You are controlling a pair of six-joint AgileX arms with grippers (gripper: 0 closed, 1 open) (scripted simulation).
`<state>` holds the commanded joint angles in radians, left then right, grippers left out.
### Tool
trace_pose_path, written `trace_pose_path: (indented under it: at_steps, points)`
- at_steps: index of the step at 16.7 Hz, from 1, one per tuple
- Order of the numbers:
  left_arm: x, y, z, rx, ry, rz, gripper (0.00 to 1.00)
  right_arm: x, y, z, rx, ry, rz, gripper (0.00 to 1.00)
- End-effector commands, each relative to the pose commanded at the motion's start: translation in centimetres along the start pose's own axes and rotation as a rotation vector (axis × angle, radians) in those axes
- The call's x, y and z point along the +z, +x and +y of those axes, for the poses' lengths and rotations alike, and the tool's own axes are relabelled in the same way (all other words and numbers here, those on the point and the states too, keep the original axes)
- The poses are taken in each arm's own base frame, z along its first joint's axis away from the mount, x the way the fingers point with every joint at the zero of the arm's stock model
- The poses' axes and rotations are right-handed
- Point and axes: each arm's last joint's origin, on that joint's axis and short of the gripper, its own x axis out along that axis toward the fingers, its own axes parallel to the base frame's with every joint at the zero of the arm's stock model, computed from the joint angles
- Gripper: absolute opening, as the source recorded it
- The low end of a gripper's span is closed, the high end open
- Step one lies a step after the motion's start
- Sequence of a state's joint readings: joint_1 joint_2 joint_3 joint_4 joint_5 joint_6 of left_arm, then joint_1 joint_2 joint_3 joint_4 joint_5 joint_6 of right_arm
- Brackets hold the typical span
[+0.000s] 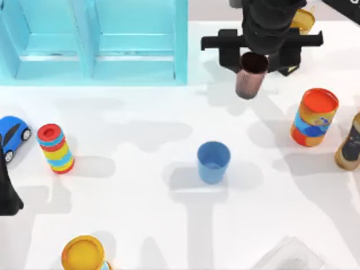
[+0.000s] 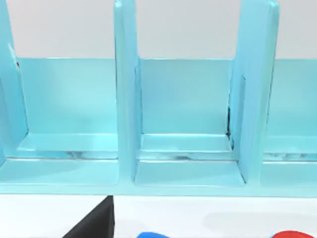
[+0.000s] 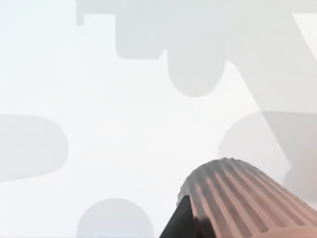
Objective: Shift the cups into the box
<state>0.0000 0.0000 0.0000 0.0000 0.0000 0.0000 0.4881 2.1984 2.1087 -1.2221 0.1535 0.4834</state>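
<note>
Top view: the right gripper [image 1: 256, 56] is clamped on the ribbed reddish-brown tapered cup [image 1: 250, 75], holding it off the white table [image 1: 140, 185] just right of the light blue compartmented box [image 1: 93, 39]. The plain blue open cup [image 1: 213, 161] stands on the table's middle, well apart. The left arm [image 1: 7, 191] sits at the left edge; I cannot tell its fingers' state.
</note>
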Motion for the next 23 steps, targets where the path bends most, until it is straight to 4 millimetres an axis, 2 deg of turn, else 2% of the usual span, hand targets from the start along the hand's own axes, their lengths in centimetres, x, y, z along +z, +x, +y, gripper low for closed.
trace_pose_path:
  at_steps: [1,3,6,9,12,13,15,18,20,23]
  points:
    - [0.0,0.0,0.0,0.000,0.000,0.000,1.00,0.5,-0.6,-2.0,-0.008,-0.002,-0.002,0.00]
    - [0.0,0.0,0.0,0.000,0.000,0.000,1.00,1.3,-1.9,-7.1,-0.030,-0.011,-0.007,0.00]
    - [0.0,0.0,0.0,0.000,0.000,0.000,1.00,1.2,-4.0,-16.6,-0.077,-0.036,-0.005,0.00]
    - [0.0,0.0,0.0,0.000,0.000,0.000,1.00,-1.7,-5.8,-25.8,-0.123,-0.067,0.029,0.00]
    - [0.0,0.0,0.0,0.000,0.000,0.000,1.00,-7.0,-7.3,-32.4,-0.135,-0.076,0.072,0.00]
    - [0.0,0.0,0.0,0.000,0.000,0.000,1.00,-9.0,-7.7,-33.9,-0.130,-0.074,0.083,0.00]
    - [0.0,0.0,0.0,0.000,0.000,0.000,1.00,-12.8,-8.2,-35.5,-0.107,-0.065,0.099,0.00]
    - [0.0,0.0,0.0,0.000,0.000,0.000,1.00,-17.3,-8.5,-35.9,-0.063,-0.036,0.098,0.00]
    - [0.0,0.0,0.0,0.000,0.000,0.000,1.00,-19.0,-8.7,-35.7,-0.045,-0.013,0.088,0.00]
    - [0.0,0.0,0.0,0.000,0.000,0.000,1.00,-19.4,-8.7,-35.6,-0.039,-0.005,0.084,0.00]
